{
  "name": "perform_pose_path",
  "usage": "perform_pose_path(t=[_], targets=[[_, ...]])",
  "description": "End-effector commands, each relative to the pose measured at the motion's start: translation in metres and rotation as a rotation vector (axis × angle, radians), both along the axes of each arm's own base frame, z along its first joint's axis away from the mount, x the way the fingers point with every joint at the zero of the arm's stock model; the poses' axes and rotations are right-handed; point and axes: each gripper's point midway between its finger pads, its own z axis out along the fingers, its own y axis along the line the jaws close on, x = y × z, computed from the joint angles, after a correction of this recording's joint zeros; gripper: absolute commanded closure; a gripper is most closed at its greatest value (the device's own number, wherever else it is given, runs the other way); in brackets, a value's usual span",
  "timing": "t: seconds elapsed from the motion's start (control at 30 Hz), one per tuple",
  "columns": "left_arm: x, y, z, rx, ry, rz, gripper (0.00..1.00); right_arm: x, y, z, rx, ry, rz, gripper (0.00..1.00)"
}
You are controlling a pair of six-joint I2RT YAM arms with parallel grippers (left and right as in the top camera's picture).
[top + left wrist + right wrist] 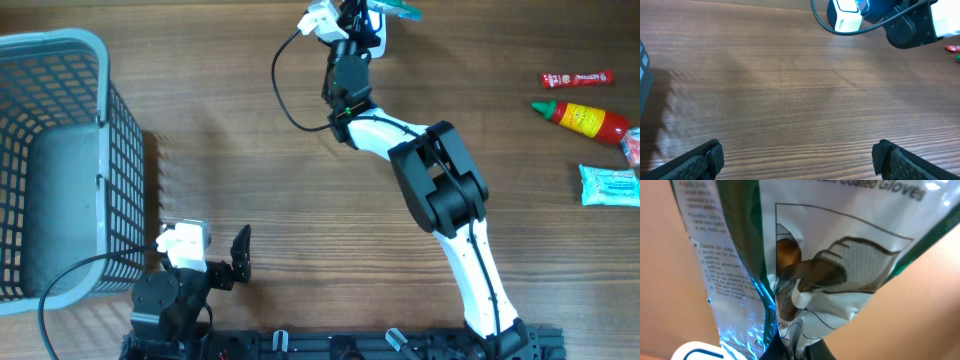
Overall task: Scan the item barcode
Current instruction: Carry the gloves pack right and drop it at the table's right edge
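The item is a green-and-white plastic pack of coated gloves (840, 255) with printed text on its clear side. My right gripper (799, 352) is shut on its crumpled lower edge, and the pack fills the right wrist view. From overhead, the right gripper (362, 18) reaches to the table's far edge and only a green corner of the pack (398, 8) shows. A white barcode scanner (322, 20) sits just left of it; it also shows as the scanner (845, 15) and the scanner (695, 352). My left gripper (238, 258) is open over bare wood, its jaws wide apart around nothing (800, 161).
A grey plastic basket (60, 60) stands at the left edge. On the right lie a red sachet (577, 78), a red sauce bottle (585, 118) and a pale blue packet (608, 185). My right arm's cable (285, 95) loops across the far middle of the wooden table (250, 170).
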Motion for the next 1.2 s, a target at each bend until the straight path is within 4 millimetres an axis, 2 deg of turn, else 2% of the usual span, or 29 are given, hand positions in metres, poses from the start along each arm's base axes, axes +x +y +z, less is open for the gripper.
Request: perform_pose_path(t=[0.0,0.07,0.1,0.17,0.2,0.3,0.37,0.43,0.5,0.6,0.7,0.73,0.8,0.83,0.87,0.9,0.93,0.97,1.03,1.07,1.17], targets=[[0.0,-0.003,0.003,0.01,-0.016,-0.024,0.0,0.0,-0.085,0.069,0.002,-0.061,-0.236,0.95],[0.0,-0.003,0.003,0.01,-0.016,-0.024,0.0,-0.003,-0.145,0.09,0.016,-0.072,-0.376,0.95],[0.0,-0.003,0.003,0.01,-0.016,-0.024,0.0,-0.004,-0.161,0.092,0.016,-0.067,-0.417,0.95],[0.0,-0.003,0.003,0.01,-0.016,-0.024,0.0,-0.006,-0.214,0.089,0.018,-0.039,-0.542,0.96],[0.0,-0.003,0.003,0.01,-0.016,-0.024,0.0,-0.004,-0.246,0.079,-0.004,0.014,-0.605,0.96],[0.0,-0.003,0.003,0.01,-0.016,-0.024,0.0,0.003,-0.32,0.03,-0.071,0.248,-0.704,0.95],[0.0,-0.003,0.003,0.01,-0.016,-0.024,0.0,-0.006,-0.37,0.014,-0.036,0.294,-0.772,0.95],[0.0,-0.003,0.003,0.01,-0.016,-0.024,0.0,-0.021,-0.419,0.003,-0.008,0.328,-0.849,0.96],[0.0,-0.003,0.003,0.01,-0.016,-0.024,0.0,-0.035,-0.456,-0.006,-0.011,0.379,-0.91,0.96],[0.0,-0.003,0.003,0.01,-0.016,-0.024,0.0,-0.07,-0.511,-0.02,0.036,0.432,-1.046,0.95],[0.0,-0.003,0.003,0.01,-0.016,-0.024,0.0,-0.092,-0.536,-0.052,0.114,0.521,-1.088,0.96],[0.0,-0.003,0.003,0.01,-0.016,-0.024,0.0,-0.101,-0.544,-0.075,0.204,0.553,-1.079,0.95],[0.0,-0.003,0.003,0.01,-0.016,-0.024,0.0,-0.111,-0.551,-0.083,0.282,0.522,-1.105,0.94],[0.0,-0.003,0.003,0.01,-0.016,-0.024,0.0,-0.117,-0.554,-0.087,0.322,0.504,-1.12,0.89],[0.0,-0.003,0.003,0.01,-0.016,-0.024,0.0,-0.123,-0.558,-0.09,0.356,0.483,-1.146,0.81],[0.0,-0.003,0.003,0.01,-0.016,-0.024,0.0,-0.129,-0.561,-0.089,0.369,0.458,-1.178,0.64],[0.0,-0.003,0.003,0.01,-0.016,-0.024,0.0,-0.136,-0.563,-0.085,0.368,0.43,-1.223,0.31],[0.0,-0.003,0.003,0.01,-0.016,-0.024,0.0,-0.14,-0.564,-0.082,0.359,0.42,-1.248,0.08],[0.0,-0.003,0.003,0.01,-0.016,-0.024,0.0,-0.148,-0.565,-0.074,0.335,0.405,-1.302,0.0],[0.0,-0.003,0.003,0.01,-0.016,-0.024,0.0,-0.149,-0.562,-0.07,0.322,0.4,-1.318,0.0],[0.0,-0.003,0.003,0.01,-0.016,-0.024,0.0,-0.138,-0.546,-0.041,0.274,0.379,-1.296,0.0]])
